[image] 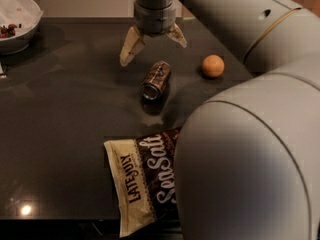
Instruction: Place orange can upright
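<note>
The orange can (156,80), coppery brown with dark markings and a silver end facing me, lies on its side on the dark table (65,114). My gripper (152,46) hangs just above and behind the can, its two cream fingers spread wide and holding nothing. The left fingertip (127,54) is to the can's upper left. The right fingertip (177,36) is to its upper right. Neither touches the can.
A round orange ball (213,66) sits right of the can. A brown-and-cream chip bag (145,181) lies at the front edge, partly behind my arm (250,159). A white bowl (17,21) stands at the far left corner.
</note>
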{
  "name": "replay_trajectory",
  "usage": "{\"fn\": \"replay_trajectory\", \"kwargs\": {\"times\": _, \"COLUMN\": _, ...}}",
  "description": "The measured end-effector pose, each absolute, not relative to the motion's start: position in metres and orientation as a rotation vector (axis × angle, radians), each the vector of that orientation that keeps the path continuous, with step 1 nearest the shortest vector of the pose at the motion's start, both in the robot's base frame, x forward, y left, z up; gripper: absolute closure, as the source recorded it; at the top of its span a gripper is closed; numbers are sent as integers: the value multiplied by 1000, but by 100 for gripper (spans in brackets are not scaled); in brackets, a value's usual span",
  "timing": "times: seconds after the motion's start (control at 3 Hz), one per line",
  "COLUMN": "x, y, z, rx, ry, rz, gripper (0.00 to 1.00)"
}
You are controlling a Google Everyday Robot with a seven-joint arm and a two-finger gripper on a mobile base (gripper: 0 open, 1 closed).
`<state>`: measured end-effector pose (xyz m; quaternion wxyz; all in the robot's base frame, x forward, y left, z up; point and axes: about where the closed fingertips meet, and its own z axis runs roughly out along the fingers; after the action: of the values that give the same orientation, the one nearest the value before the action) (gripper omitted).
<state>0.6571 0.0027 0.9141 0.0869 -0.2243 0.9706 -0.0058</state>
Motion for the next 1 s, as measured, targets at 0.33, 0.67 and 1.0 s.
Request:
{"fn": "replay_trajectory", "kwargs": {"times": 0.33, "x": 662, "y": 9, "z": 903, "rx": -581, "ry": 2947, "rz": 0, "gripper": 0}}
{"fn": "replay_trajectory", "kwargs": {"times": 0.67, "x": 662, "y": 11, "z": 897, "rx": -428, "ry": 2986, "rz": -12, "gripper": 0}}
{"fn": "replay_trajectory", "kwargs": {"times": 1.0, "x": 660, "y": 9, "z": 891, "rx": -242, "ry": 3013, "rz": -85, "gripper": 0}}
